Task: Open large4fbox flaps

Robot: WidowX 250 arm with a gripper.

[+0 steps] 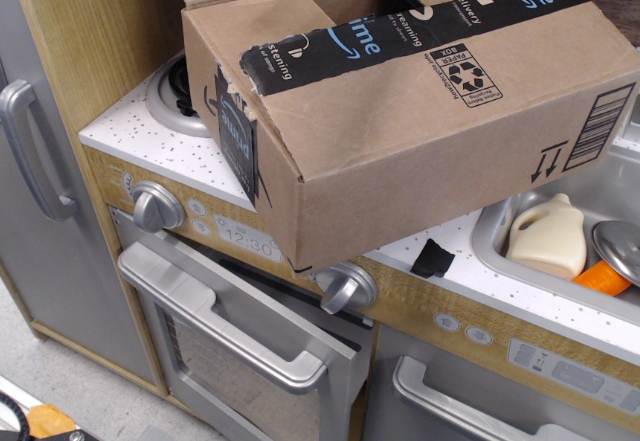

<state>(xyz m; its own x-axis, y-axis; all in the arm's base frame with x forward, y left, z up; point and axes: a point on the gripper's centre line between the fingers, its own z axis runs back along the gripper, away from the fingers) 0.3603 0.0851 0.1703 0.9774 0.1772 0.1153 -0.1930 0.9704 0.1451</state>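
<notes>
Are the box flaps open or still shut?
Partly open: the near flap on the large4fbox lies flat under torn tape; the far flap is folded open.

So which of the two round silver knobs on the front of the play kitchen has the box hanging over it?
The right knob, just under the cardboard box's lowest front corner. The left knob, beside the clock display, sits clear of the box.

Speckled white counter (150, 136) under load

The large4fbox (420, 121) is carried on it, overhanging the front edge; a black scrap (432, 258) is seen beside the sink (495, 231).
</notes>
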